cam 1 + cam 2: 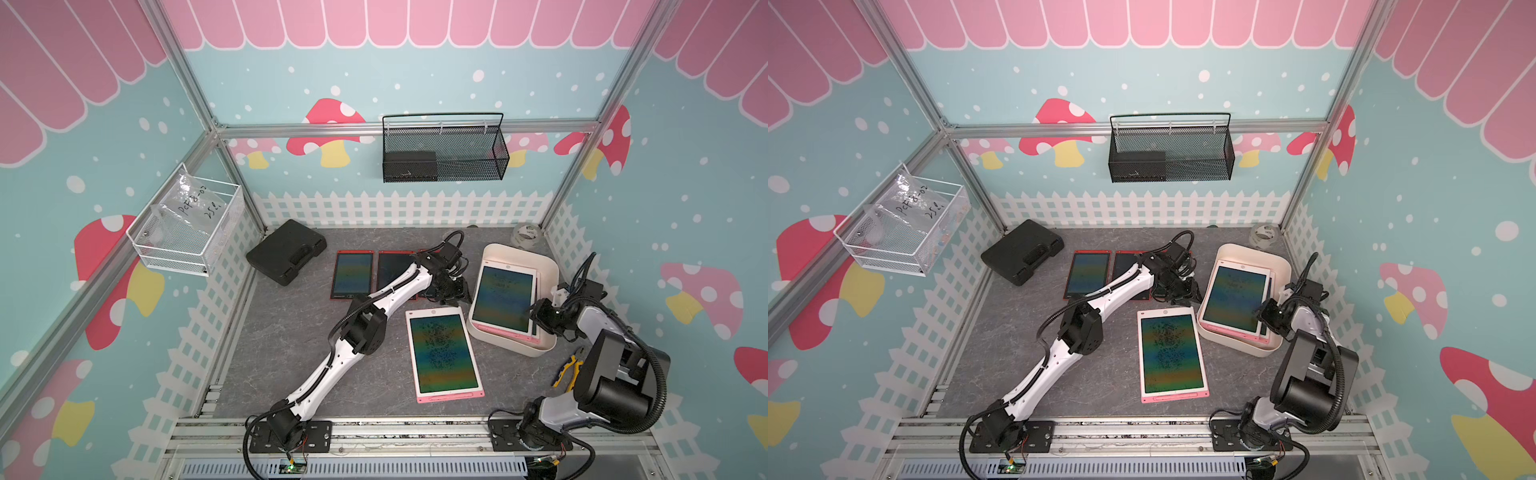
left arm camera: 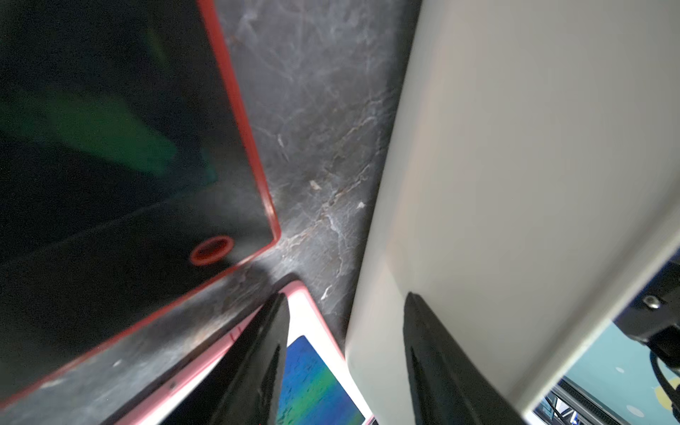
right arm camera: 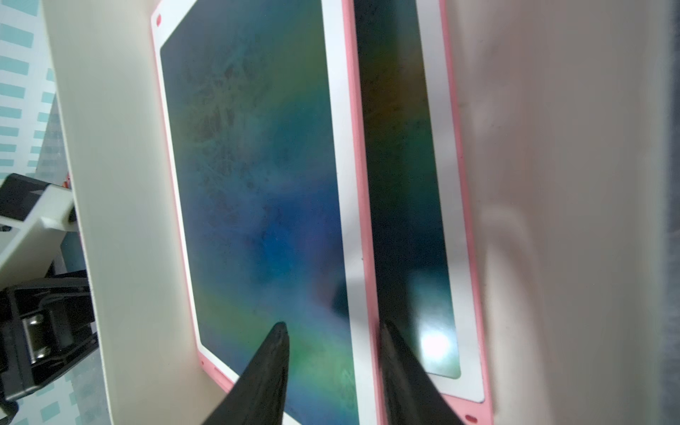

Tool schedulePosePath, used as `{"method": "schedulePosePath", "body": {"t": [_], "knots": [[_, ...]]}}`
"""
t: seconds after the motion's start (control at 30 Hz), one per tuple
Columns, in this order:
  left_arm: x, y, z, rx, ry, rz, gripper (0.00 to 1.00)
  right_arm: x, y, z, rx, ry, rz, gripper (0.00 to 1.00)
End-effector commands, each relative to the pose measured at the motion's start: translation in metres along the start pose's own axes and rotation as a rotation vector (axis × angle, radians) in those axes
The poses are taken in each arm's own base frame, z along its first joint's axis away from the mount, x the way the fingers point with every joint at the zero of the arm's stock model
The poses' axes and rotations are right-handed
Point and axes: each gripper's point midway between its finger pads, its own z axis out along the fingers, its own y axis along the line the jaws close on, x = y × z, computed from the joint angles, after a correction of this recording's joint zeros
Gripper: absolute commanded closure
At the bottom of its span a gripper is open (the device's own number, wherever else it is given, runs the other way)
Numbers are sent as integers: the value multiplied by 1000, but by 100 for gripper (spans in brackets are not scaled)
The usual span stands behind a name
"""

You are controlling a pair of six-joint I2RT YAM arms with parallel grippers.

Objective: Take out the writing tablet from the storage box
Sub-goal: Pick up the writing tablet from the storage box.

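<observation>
Cream-white plastic forms the storage box (image 1: 512, 345), which sits on the grey marbled desk (image 1: 291, 340) at centre right of both top views. Inside it, a pink-framed writing tablet (image 1: 503, 299) lies screen up on top of at least one more. The right tool (image 1: 535, 312) is inside the box, over the lower right edge of that tablet. The left tool (image 1: 462, 296) hangs low just outside the box's left wall. A second pink tablet (image 1: 444, 353) lies flat on the desk below centre. Above it, red tablets (image 1: 353, 274) lie in a row, partly covered by the left arm. A black case (image 1: 286, 251) lies at centre left.

Left wrist view: the left tool (image 2: 346, 298) is spread and holds nothing. One finger stands in front of a corner of the second pink tablet (image 2: 312, 360), and the other is against the storage box's outer wall (image 2: 515, 147). A corner of one of the red tablets (image 2: 110, 147) lies near, apart from both fingers.

Right wrist view: the right tool (image 3: 331, 323) has its fingers parted astride the long edge of the writing tablet (image 3: 250, 165). One fingertip is over the screen. The other is past the edge, above the tablet underneath (image 3: 401, 184). It is not possible to tell whether the tips touch anything. The storage box's wall (image 3: 110, 184) runs alongside the writing tablet.
</observation>
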Motion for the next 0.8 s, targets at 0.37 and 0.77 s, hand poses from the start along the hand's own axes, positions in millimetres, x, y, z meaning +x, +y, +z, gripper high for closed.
{"method": "schedulePosePath", "body": {"t": [0.37, 0.77], "knots": [[28, -27, 27, 86, 83, 46, 47, 28, 68, -9, -361, 74, -9, 67], [25, -27, 21, 93, 81, 28, 48, 26, 73, -14, -387, 57, -7, 68]]}}
